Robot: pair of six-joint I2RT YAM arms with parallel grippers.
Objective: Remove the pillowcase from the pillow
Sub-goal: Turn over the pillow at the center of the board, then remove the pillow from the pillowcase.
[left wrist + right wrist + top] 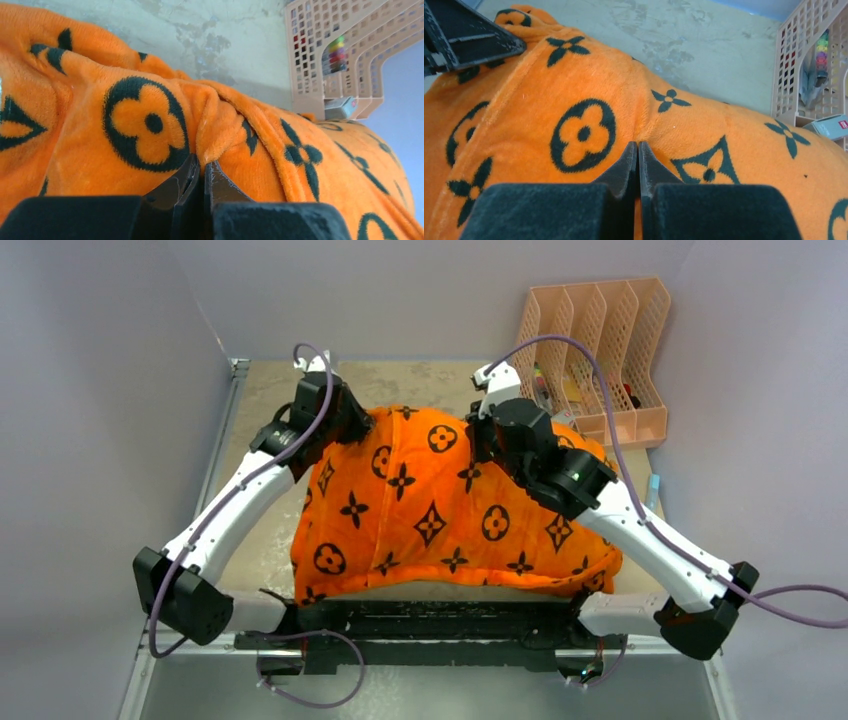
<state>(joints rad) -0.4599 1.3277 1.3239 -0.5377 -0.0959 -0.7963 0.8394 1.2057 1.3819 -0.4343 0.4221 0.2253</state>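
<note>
The bright orange pillowcase (pixel 440 502) with black flower and star motifs lies bulging across the middle of the table. The pillow is hidden under it. At the far left corner of the cloth my left gripper (pixel 357 426) is shut, and in the left wrist view a raised fold of pillowcase (pixel 150 120) is pinched between the left gripper's (pixel 204 166) tips. My right gripper (pixel 482 440) is shut at the far edge right of centre. In the right wrist view the pillowcase (pixel 584 130) puckers into the right gripper's (pixel 638 148) closed tips, with orange showing between the jaws.
A peach file rack (pixel 600 350) holding pens and small items stands at the back right, close to the right arm. A small grey box (pixel 830 126) lies at its foot. The mottled tabletop (pixel 225 45) stretches beyond the cloth, and grey walls enclose the table.
</note>
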